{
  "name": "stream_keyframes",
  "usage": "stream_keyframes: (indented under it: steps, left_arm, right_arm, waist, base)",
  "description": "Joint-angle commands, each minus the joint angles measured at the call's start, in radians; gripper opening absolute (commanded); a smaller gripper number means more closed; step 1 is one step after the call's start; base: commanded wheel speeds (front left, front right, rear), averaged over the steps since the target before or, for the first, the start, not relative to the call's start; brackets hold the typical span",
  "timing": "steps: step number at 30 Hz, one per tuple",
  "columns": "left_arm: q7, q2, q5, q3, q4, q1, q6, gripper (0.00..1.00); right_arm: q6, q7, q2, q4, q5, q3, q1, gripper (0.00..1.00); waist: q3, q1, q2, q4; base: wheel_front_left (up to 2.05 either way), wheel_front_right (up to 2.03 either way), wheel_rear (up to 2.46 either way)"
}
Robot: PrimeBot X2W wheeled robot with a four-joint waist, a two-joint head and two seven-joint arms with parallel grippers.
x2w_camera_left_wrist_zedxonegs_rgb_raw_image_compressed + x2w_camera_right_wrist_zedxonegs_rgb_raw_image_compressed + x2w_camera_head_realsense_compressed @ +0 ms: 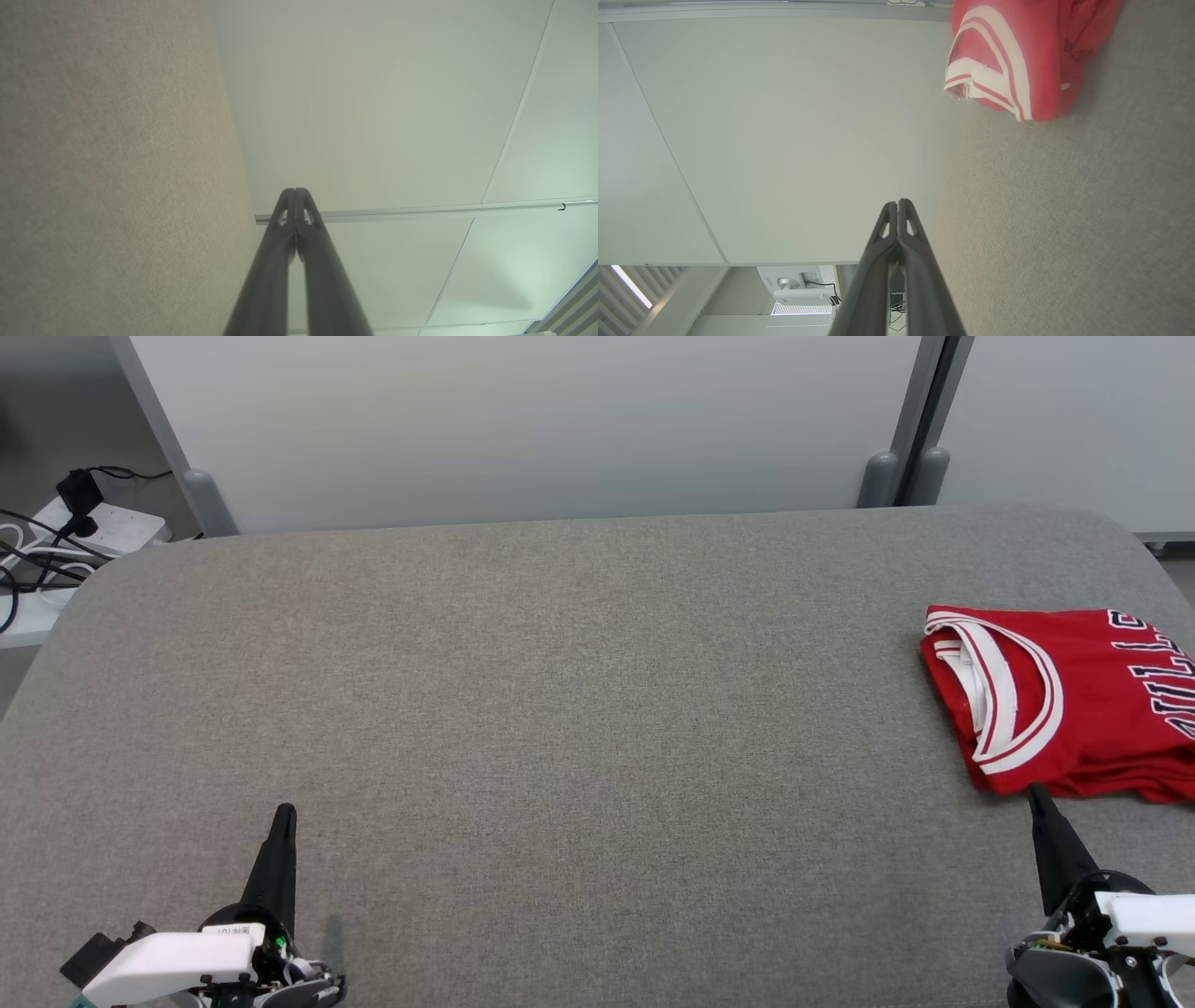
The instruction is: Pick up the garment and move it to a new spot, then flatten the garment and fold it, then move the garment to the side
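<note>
Nearly touching: right gripper [1038, 798] sits just beside the garment [1074, 709].
Both finger pairs are pressed together, empty; left gripper [285, 814] lies well apart from it.

The red cloth garment [1074, 700] lies on matt, coarse-woven grey fabric table [560, 709]; wall panels [523, 420] look smooth.

garment [1092, 709] cut off by the head view's right edge and the right wrist view's top
</note>
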Motion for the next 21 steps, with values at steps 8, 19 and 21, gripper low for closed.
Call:
stream_keyframes:
  steps: [8, 19, 21]
  left_arm:
    - [0.006, 0.019, -0.004, 0.033, -0.028, -0.058, -0.008, 0.00]
    - [0.006, 0.019, -0.004, 0.033, -0.028, -0.058, -0.008, 0.00]
    - [0.006, 0.019, -0.004, 0.033, -0.028, -0.058, -0.008, 0.00]
  right_arm:
    - [0.005, 0.008, -0.010, -0.030, 0.011, 0.015, -0.016, 0.00]
    - [0.005, 0.008, -0.010, -0.030, 0.011, 0.015, -0.016, 0.00]
    - [0.005, 0.008, -0.010, -0.030, 0.011, 0.015, -0.016, 0.00]
  waist:
    - [0.000, 0.0000, -0.0001, 0.000]
    - [0.000, 0.0000, -0.0001, 0.000]
    - [0.000, 0.0000, -0.0001, 0.000]
  base:
    - [0.00, 0.00, 0.00]
    - [0.00, 0.00, 0.00]
    - [0.00, 0.00, 0.00]
